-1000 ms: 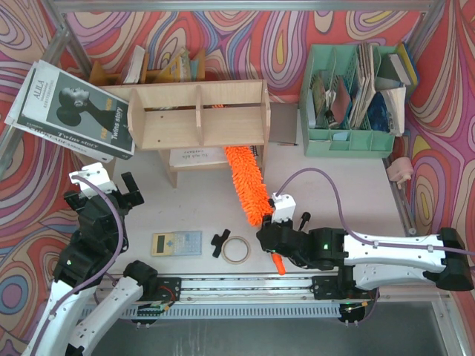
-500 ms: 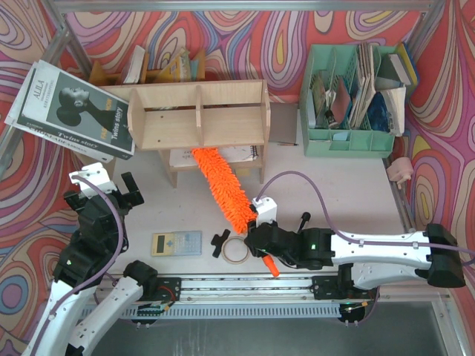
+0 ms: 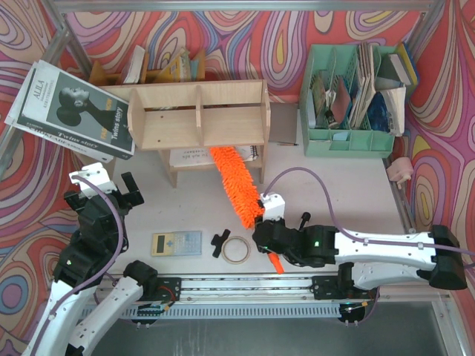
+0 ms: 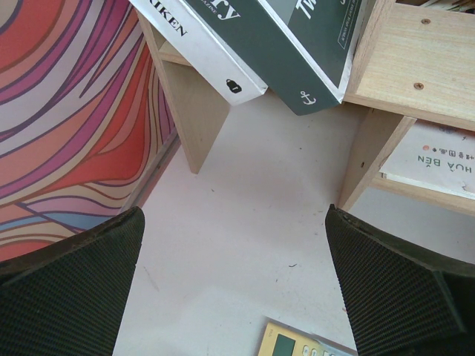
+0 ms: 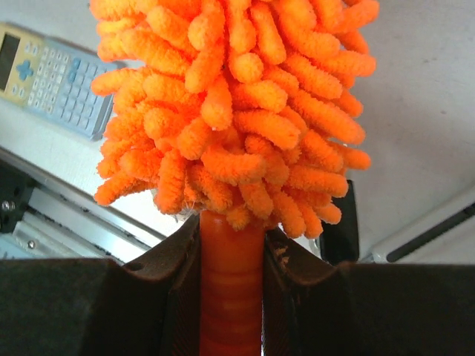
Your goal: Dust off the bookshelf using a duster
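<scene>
The right tool [image 5: 231, 256] is clamped on the smooth orange handle of the duster [image 3: 236, 185], just below its fluffy head. The duster lies slanted over the desk [image 3: 334, 185]. Its far tip reaches under the bookshelf [image 3: 200, 111], beside a notebook [image 3: 189, 157] lying there; whether it touches the wood I cannot tell. The left tool [image 4: 234, 289] stands wide with nothing in it, over the desk near the bookshelf's left end, where a dark book [image 3: 70, 111] leans tilted. A calculator [image 3: 177, 242] and a tape roll [image 3: 236, 251] lie near the front edge.
</scene>
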